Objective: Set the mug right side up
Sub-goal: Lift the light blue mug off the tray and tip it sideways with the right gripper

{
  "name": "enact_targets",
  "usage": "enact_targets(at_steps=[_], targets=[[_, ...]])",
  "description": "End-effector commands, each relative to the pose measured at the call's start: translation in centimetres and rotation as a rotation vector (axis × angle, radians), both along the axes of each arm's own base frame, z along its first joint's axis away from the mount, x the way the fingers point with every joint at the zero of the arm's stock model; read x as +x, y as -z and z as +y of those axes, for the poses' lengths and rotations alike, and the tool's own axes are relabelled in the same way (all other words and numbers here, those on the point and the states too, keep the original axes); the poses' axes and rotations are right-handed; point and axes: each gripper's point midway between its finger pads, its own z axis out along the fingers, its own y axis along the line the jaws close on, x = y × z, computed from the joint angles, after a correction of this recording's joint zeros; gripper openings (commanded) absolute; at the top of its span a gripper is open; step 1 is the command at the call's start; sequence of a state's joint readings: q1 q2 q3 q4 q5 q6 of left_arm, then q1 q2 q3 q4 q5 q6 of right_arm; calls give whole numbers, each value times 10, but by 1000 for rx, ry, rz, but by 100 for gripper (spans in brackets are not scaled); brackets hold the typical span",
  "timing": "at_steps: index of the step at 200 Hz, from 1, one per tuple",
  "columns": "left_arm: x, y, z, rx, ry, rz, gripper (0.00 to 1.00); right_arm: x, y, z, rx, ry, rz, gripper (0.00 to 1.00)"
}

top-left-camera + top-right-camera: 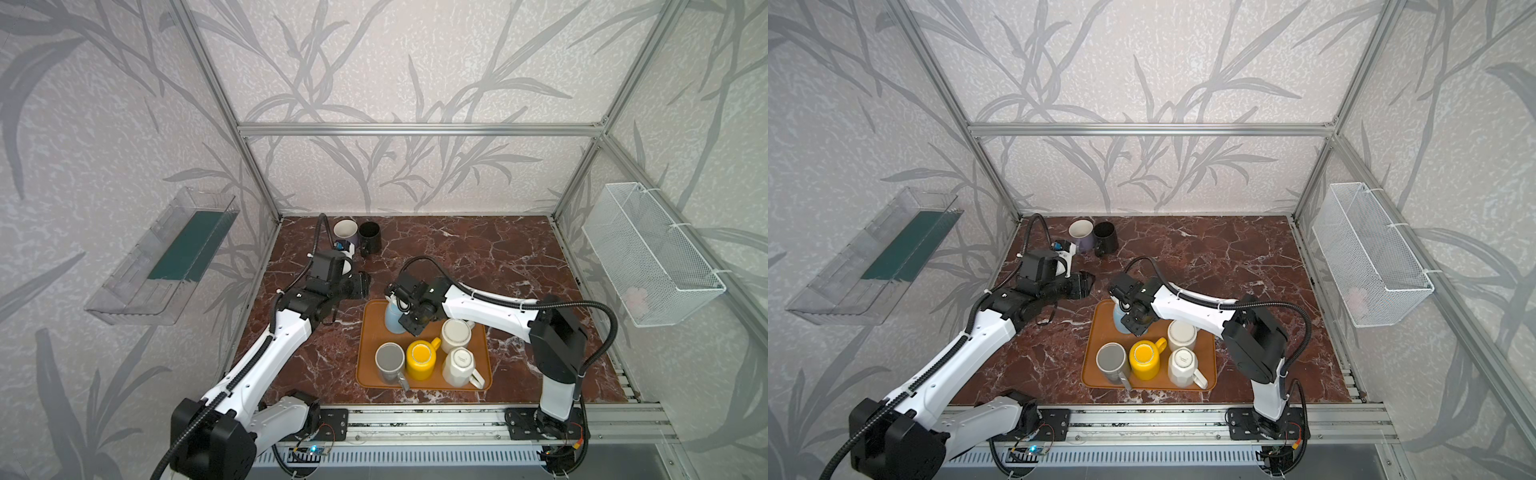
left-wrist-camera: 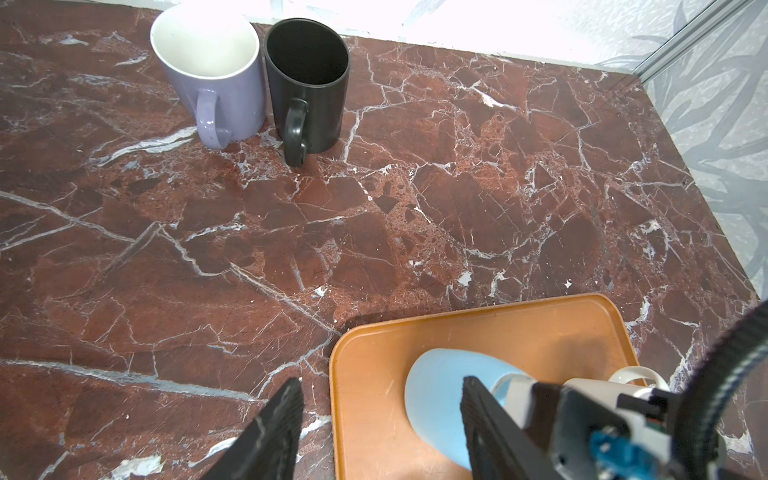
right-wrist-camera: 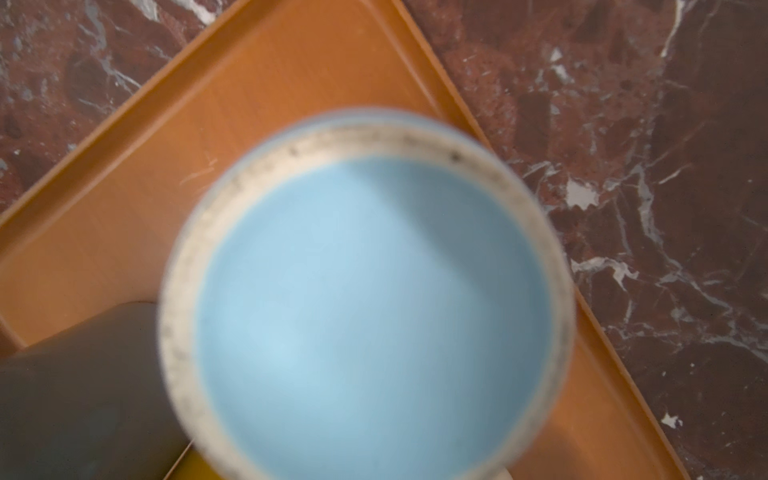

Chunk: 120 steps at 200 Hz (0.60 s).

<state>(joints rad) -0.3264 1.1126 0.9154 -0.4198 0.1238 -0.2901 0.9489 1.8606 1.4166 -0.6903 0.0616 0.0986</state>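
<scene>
A light blue mug (image 1: 392, 319) (image 1: 1120, 321) (image 2: 436, 399) is bottom up at the back left corner of the orange tray (image 1: 370, 340) (image 1: 1097, 340) (image 2: 370, 374). Its unglazed foot ring fills the right wrist view (image 3: 374, 311). My right gripper (image 1: 399, 306) (image 1: 1123, 306) is shut on the mug at its handle side; its fingers are hidden in the right wrist view. I cannot tell whether the mug rests on the tray or is lifted. My left gripper (image 1: 364, 286) (image 1: 1086, 285) (image 2: 380, 382) hangs open and empty just left of the tray's back corner.
On the tray a grey mug (image 1: 390, 362), a yellow mug (image 1: 420, 359) and two white mugs (image 1: 455, 335) (image 1: 458, 365) stand bottom up. A purple mug (image 1: 345, 232) (image 2: 216, 79) and a black mug (image 1: 370, 237) (image 2: 309, 83) stand upright at the back left.
</scene>
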Motion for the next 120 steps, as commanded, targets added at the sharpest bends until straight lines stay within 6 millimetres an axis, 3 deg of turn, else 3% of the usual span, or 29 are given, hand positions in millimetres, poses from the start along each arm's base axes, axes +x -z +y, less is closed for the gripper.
enact_targets(at_steps=[1,30,34,93,120], targets=[[-2,-15,1,-6,1,-36,63,18,-45,12,200,64,-77,0],[-3,-17,-2,-20,13,-47,63,23,-47,10,307,98,-48,0],[-3,-17,-2,-21,13,-48,63,24,-57,9,339,103,-64,0],[-6,-20,-5,-40,33,-65,63,36,-71,2,550,165,-57,0],[-6,-22,-9,-64,42,-86,63,48,-87,6,680,173,-59,0]])
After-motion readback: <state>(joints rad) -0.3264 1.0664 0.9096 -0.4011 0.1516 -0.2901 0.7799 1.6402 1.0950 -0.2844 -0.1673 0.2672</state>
